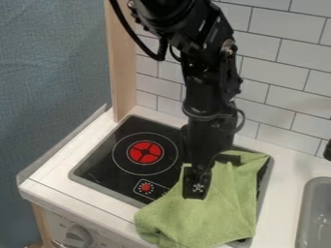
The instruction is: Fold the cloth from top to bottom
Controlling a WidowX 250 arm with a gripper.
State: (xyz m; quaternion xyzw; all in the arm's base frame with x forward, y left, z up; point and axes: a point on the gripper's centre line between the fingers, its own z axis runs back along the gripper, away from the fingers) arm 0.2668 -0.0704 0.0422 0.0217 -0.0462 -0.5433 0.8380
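The green cloth (219, 213) lies rumpled over the right part of the black stove top, and its lower edge hangs past the counter's front. Coming down from the top edge, the arm holds its gripper (212, 172) over the upper left part of the cloth. The gripper is open: one finger (196, 184) stands at the lower left against the cloth, the other is hidden behind. Part of the cloth's upper edge is hidden behind the gripper. Whether the fingertips press on the cloth, I cannot tell.
The stove top (97, 167) has a red burner mark (144, 152) and a red dial mark to the cloth's left. A grey sink (315, 213) is at the right edge. White tiles (284, 82) rise behind the counter, with a wooden post (121, 72) at the back left.
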